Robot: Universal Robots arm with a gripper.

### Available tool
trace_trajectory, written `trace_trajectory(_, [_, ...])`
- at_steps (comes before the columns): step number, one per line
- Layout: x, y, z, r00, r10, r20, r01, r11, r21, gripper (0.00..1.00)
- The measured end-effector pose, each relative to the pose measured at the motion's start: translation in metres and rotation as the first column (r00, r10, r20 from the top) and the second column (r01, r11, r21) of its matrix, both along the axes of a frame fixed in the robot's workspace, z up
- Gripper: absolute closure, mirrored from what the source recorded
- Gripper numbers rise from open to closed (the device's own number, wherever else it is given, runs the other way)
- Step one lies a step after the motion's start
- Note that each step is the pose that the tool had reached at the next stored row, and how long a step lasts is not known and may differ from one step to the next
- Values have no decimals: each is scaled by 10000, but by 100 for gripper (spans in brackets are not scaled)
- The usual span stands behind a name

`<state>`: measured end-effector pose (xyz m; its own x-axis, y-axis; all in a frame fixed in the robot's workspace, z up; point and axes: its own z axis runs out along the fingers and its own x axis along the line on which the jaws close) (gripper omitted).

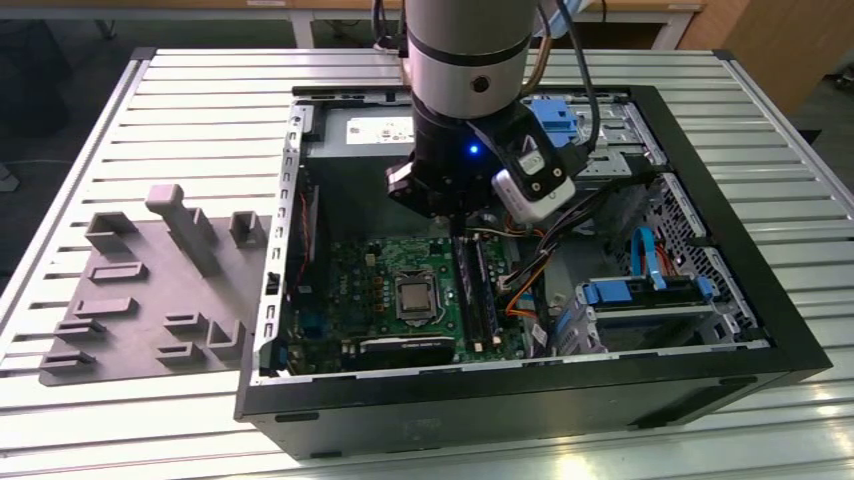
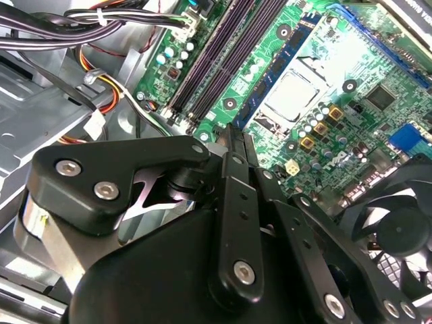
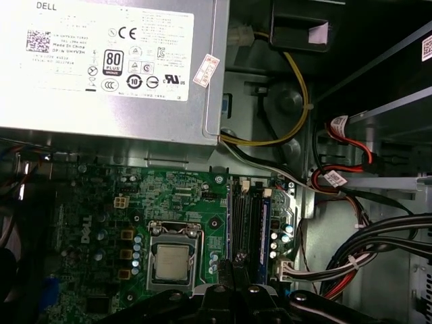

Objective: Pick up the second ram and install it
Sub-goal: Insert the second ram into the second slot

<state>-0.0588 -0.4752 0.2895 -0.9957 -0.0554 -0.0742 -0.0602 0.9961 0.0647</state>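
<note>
second wrist view: pincer [image 2: 237, 138] closed together, at end of black slots [image 2: 223, 57]; cable bundle [image 2: 81, 20] close beside.

exterior view looked down from high off the near edge of the tabletop [image 1: 200, 110], taking in the whole computer case [image 1: 507, 415] | first wrist view faced straight down, close over the motherboard [image 3: 182, 196] | second wrist view sat closer, slanting across it | all three shared the processor socket [image 1: 416, 298] [image 2: 293, 94] [image 3: 169, 263]

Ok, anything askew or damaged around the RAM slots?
Nothing stands out. The gripper hangs over the slots, which look straight and unbroken; the cables lie off to one side of them.
</note>
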Motion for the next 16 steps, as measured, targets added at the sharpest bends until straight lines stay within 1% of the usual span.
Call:
trace_trajectory(2, [0, 0, -14, 10000, 0, 0, 0, 10000, 0, 88])
trace_trajectory(16, [2, 0, -48, 10000, -21, 0, 21, 10000, 2, 88])
